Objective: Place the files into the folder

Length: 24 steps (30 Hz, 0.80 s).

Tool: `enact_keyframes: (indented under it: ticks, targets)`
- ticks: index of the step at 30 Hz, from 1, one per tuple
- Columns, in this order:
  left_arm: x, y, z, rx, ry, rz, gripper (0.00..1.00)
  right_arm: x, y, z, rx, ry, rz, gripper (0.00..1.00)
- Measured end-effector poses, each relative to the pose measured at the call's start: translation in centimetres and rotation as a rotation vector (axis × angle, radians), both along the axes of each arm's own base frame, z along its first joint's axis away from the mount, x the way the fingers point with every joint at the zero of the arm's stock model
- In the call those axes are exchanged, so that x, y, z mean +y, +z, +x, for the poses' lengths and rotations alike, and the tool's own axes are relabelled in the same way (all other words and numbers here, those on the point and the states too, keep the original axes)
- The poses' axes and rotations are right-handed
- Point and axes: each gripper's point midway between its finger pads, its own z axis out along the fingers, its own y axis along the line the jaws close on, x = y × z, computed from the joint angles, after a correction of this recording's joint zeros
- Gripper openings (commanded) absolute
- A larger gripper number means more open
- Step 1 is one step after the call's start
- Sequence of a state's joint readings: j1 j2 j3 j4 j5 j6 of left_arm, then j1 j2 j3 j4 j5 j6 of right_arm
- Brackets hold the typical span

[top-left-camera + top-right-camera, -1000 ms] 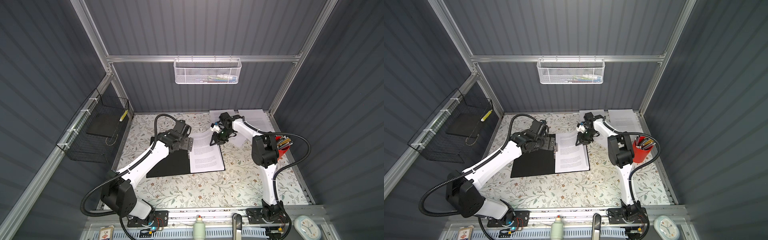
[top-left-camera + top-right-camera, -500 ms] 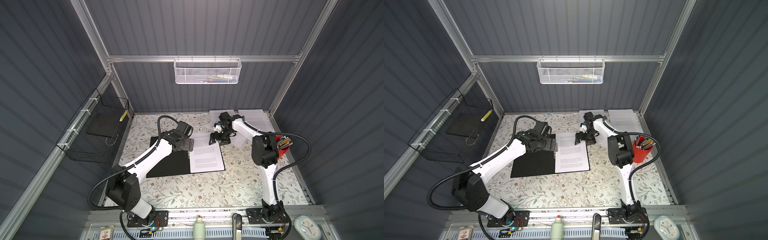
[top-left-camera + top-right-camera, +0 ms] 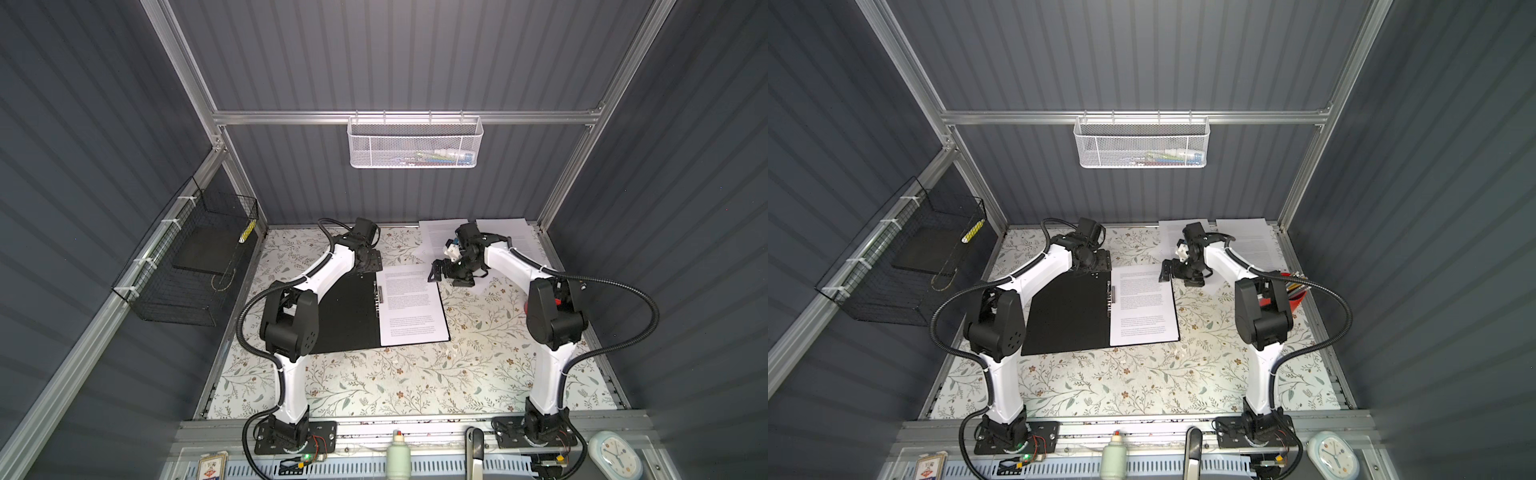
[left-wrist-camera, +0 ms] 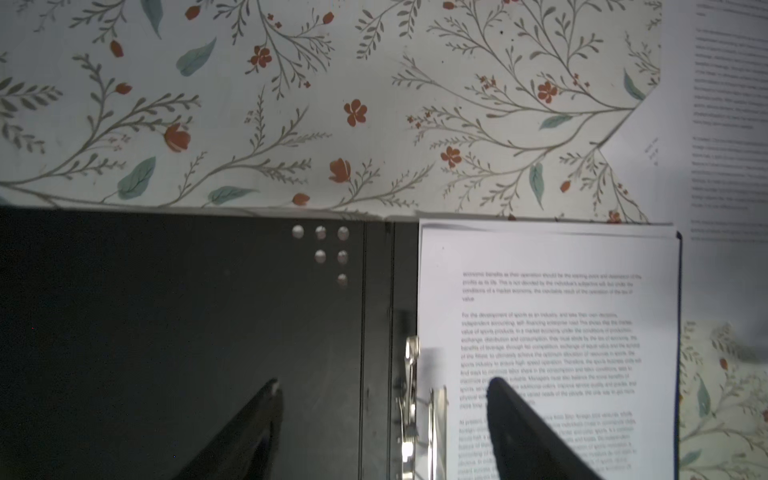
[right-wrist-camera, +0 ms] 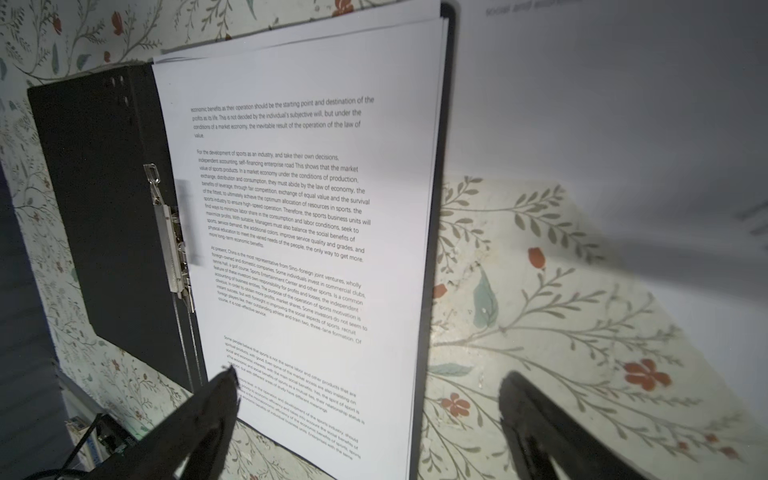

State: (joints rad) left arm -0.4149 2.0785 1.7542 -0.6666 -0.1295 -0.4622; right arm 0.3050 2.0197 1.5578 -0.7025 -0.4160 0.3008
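Note:
The folder (image 3: 345,316) (image 3: 1067,320) lies open and flat on the table, black inside up. The files (image 3: 411,307) (image 3: 1142,307) rest as a stack of printed white sheets on its right half, beside the metal spine clip (image 4: 411,399) (image 5: 170,245). My left gripper (image 4: 382,382) (image 3: 369,262) hovers over the folder's far end. It is open, one finger over the black cover and one over the files, with the clip between them. My right gripper (image 5: 370,376) (image 3: 438,271) is open at the stack's far right corner, holding nothing.
More printed sheets (image 3: 440,239) (image 3: 507,232) lie at the back right of the floral table (image 3: 415,382). A red pen cup (image 3: 1296,297) stands behind the right arm. A black wire basket (image 3: 195,266) hangs on the left wall, a white mesh basket (image 3: 415,145) on the back wall.
My right gripper's jaws have opened at the stack's far corner. My left arm has lowered its elbow and its gripper has shifted toward the folder's far edge, its jaws narrowing a little.

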Motion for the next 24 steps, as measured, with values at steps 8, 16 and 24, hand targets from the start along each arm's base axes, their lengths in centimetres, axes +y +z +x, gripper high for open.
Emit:
enact_keyframes:
  ticks: [8, 16, 24]
  targets:
    - [-3.7, -3.3, 4.4, 0.001, -0.107, -0.065, 0.75, 0.2, -3.3, -3.0, 0.093, -0.027, 0.058, 0.99]
    - [-5.6, -4.9, 6.6, -0.013, -0.169, -0.098, 0.75, 0.4, -3.1, -3.4, 0.077, -0.033, 0.095, 0.99]
    - [-5.9, -6.6, 7.2, 0.012, -0.19, -0.129, 0.75, 0.5, -3.4, -3.9, 0.094, -0.042, 0.124, 0.99]
